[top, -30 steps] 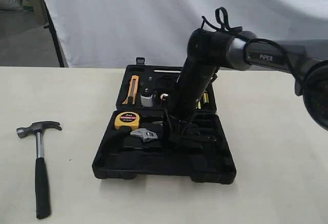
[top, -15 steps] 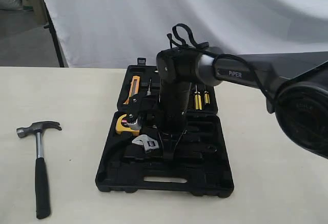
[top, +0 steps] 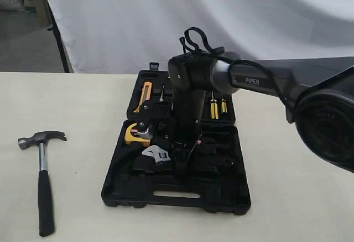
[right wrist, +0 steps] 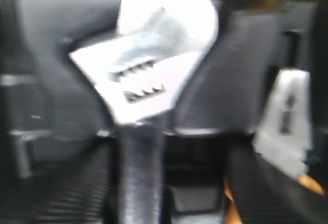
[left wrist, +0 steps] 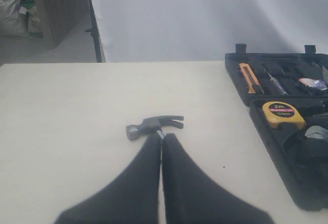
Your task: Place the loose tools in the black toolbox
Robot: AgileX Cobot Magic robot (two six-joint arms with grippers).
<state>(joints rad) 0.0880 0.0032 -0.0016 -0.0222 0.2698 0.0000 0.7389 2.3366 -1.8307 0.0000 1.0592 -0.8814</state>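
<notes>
Adjustable wrench (top: 157, 154) lies in the black toolbox (top: 177, 199), head beside the yellow tape measure (top: 131, 134). Steel, stiff, likely heavy, slick at the head; the black handle is judged the best hold. Right gripper (top: 180, 163) is spread astride that handle. Left gripper (left wrist: 162, 143) is pressed together, empty. One second earlier the right arm stood slightly higher; claw hammer (top: 42, 181) unmoved.
</notes>
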